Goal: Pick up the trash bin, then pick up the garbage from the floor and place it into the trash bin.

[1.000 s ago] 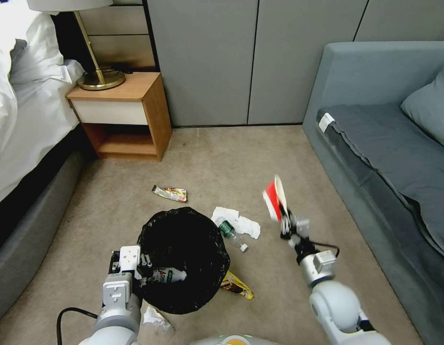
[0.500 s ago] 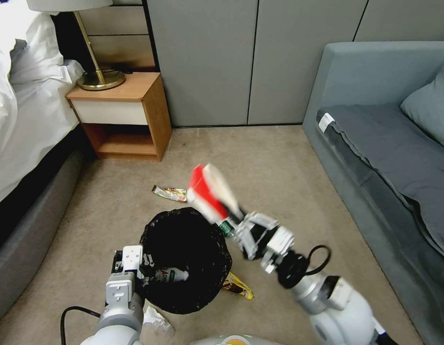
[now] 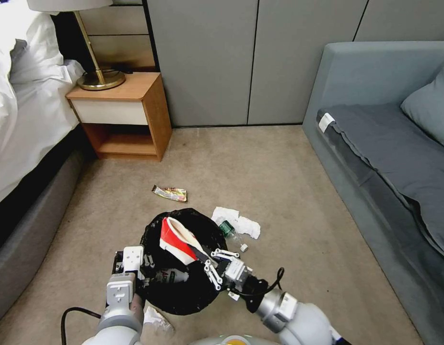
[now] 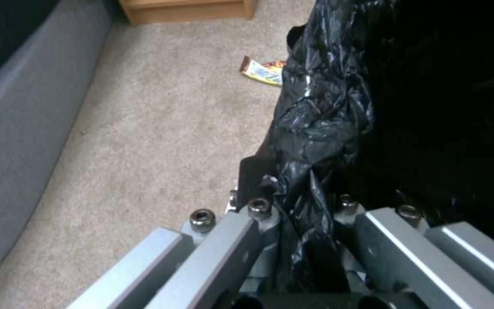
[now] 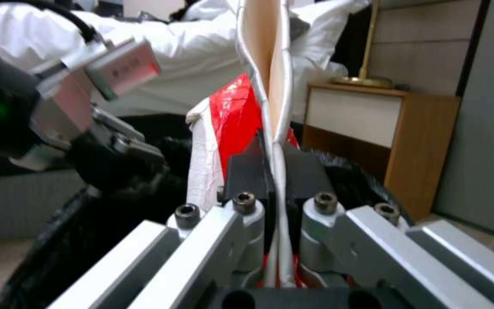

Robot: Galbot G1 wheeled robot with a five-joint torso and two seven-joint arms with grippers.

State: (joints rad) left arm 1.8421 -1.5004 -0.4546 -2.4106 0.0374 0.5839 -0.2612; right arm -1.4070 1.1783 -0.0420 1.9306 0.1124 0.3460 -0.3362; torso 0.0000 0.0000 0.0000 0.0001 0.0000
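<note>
Right gripper (image 3: 203, 261) pinches red-white carton (image 3: 176, 239) over trash bin (image 3: 183, 292) — left gripper (image 3: 144, 268) clamps its rim.

Silver-grey arms, black cables, hex screws

A: Head view, position? 
B: High, facing forward and down over the carpet (image 3: 279, 163), trash bin (image 3: 183, 292) near the lower edge. 
A: Left wrist view? 
B: Pressed close against the bin's liner. 
A: Right wrist view? 
B: Close, facing the nightstand (image 5: 396, 128). All three views share the bin.
</note>
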